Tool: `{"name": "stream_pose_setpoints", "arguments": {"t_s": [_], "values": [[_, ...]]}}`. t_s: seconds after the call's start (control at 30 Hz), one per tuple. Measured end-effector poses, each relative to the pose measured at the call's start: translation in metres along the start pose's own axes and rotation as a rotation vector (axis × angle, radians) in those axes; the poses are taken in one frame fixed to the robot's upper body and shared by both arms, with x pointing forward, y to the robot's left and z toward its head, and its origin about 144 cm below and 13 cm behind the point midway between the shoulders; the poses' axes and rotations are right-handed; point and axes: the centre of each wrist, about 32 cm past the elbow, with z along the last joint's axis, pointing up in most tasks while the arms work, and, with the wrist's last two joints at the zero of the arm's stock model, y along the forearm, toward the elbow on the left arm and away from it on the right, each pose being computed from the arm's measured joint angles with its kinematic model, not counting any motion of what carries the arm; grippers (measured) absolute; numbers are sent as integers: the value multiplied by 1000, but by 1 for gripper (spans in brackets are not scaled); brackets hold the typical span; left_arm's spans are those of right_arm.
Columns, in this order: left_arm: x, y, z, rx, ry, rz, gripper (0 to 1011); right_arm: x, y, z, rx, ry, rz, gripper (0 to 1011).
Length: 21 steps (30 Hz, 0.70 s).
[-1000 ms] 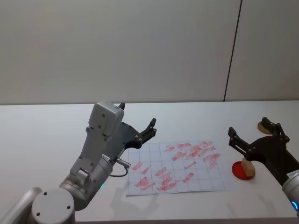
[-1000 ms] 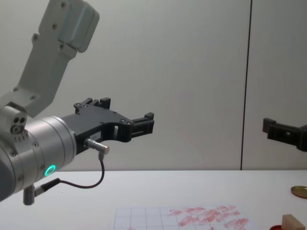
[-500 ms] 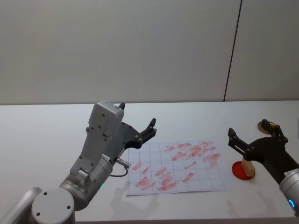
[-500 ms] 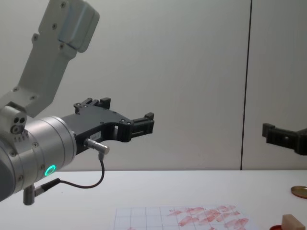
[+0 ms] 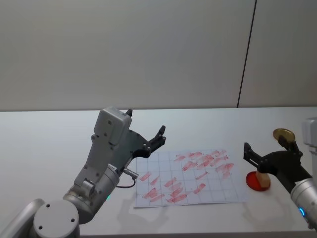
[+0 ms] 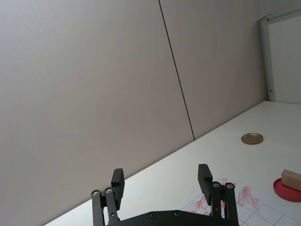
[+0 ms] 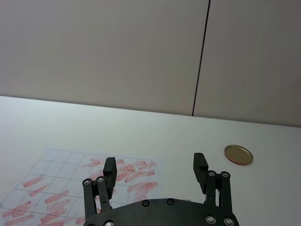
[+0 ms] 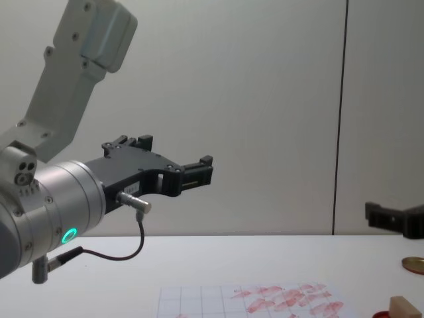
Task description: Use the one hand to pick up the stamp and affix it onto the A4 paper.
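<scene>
Head view: the right end effector (image 5: 269, 148), lower right of the frame, has its jaws spread wide and grips nothing; its black body overlaps the stamp (image 5: 264, 181), which stands on a red disc (image 5: 253, 181) just beside the right edge of the paper (image 5: 190, 181); a gold disc (image 5: 283, 134) lies on the counter (image 5: 49, 139) behind them, apart from the red one. The left end effector (image 5: 146, 122), centre left, is raised over the paper's left corner, jaws likewise wide and empty.

Chest view: one finger of the right end effector (image 8: 383, 216) enters at the right edge, clearly higher than the stamp (image 8: 404, 307) in the bottom right corner; the left end effector (image 8: 192, 171) is held high at centre left.

Right wrist view: the fingers (image 7: 109, 166) stand far apart above the red-printed paper (image 7: 56, 190).

Left wrist view: the stamp (image 6: 291, 179) sits at the right edge.
</scene>
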Motion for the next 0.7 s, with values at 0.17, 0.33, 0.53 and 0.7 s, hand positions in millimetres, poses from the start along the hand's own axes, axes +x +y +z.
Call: {"name": "stream_pose_setpoints", "arguments": {"t_s": [0.17,0.33,0.53,0.7], "values": [[0,0,0,0,0,0,993,2,6,-5,-45,4,-29,1001],[0,0,0,0,0,0,993,7,13,-12,-92,10,-66,1001],[0,0,0,0,0,0,993,12,18,-21,-138,17,-104,1001],[0,0,0,0,0,0,993,16,22,-27,-163,23,-126,1001]]}}
